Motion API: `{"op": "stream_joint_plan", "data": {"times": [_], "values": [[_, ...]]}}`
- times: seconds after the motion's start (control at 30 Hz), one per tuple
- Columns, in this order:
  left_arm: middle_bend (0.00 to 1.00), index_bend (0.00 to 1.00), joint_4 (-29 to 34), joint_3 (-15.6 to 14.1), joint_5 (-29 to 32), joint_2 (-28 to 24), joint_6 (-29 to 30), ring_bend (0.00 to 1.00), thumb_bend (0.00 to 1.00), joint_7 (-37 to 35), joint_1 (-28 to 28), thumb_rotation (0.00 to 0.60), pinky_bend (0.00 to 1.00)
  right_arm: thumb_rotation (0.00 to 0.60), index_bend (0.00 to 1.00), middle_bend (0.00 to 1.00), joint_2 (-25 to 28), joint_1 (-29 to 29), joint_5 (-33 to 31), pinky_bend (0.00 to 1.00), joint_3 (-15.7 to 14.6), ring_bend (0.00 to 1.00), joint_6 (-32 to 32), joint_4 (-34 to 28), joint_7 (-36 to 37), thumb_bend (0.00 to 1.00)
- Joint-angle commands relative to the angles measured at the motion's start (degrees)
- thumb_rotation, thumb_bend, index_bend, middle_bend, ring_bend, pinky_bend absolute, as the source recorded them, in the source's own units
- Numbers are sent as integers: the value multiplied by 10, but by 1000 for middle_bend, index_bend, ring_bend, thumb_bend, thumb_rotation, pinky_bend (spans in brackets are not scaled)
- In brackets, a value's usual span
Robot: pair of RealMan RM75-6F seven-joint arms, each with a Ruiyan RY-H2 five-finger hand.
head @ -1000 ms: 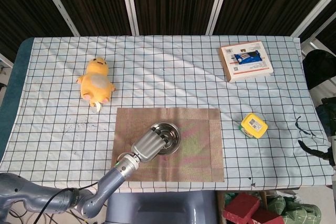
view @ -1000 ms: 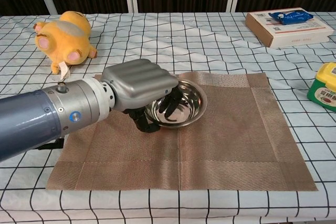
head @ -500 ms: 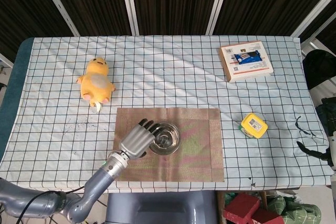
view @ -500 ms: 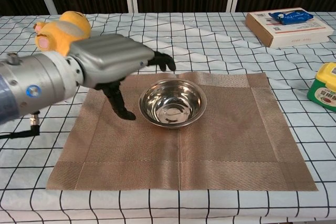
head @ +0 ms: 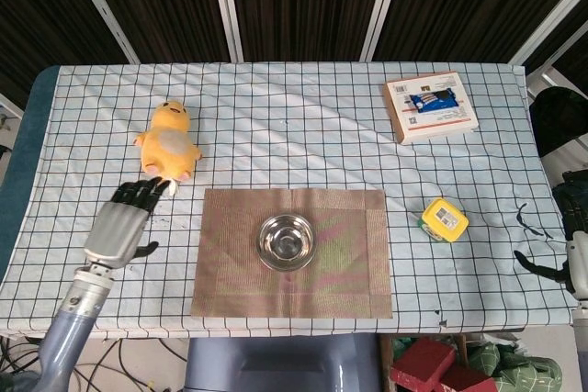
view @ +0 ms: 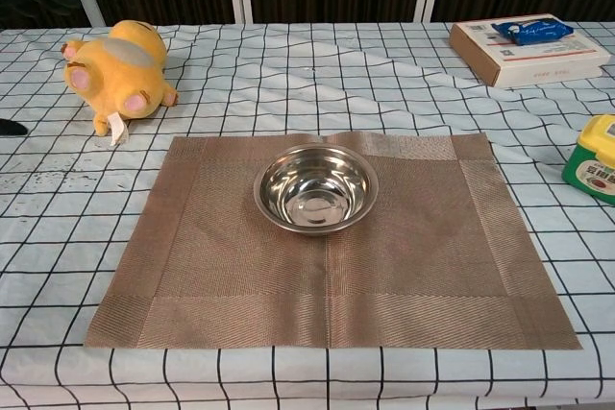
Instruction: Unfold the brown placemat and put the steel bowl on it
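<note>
The brown placemat (head: 344,268) (view: 432,256) lies flat and unfolded on the checked tablecloth near the front edge. The steel bowl (head: 286,241) (view: 316,188) stands upright on it, a little left of the mat's middle, with nothing touching it. My left hand (head: 119,224) hovers over the cloth well left of the mat, fingers spread and holding nothing; the chest view shows only a dark fingertip (view: 10,127) at the left edge. Dark fingers of my right hand (head: 540,265) show at the far right edge, off the table; their pose is unclear.
A yellow plush animal (head: 168,141) (view: 115,60) lies behind the mat's left corner, just beyond my left hand. A white box (head: 431,106) (view: 527,45) sits at the back right. A yellow-green container (head: 445,218) (view: 598,157) stands right of the mat.
My left hand released the bowl, opened and drew back to the left, off the mat. The bowl stayed in place on the mat.
</note>
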State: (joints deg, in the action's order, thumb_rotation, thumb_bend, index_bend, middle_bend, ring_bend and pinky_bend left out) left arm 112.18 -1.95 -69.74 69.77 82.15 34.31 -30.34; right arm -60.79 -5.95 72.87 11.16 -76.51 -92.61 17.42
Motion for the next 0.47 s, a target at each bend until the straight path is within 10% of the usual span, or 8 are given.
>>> {"op": "stream_joint_plan", "data": {"times": [0.03,0.47], "values": [[87,57,-34,-27,-33,-35,48,98,84,-74,63,600,142,600,0,0,-6,-1,6,190,-4,7,-4,3,-15,131],[0,0,-109,-35,-62,-44,102,0,34,-174,156,600,31,600,0,0,-27,-3,34,190,-13,6,-33,32,-71,131]]}}
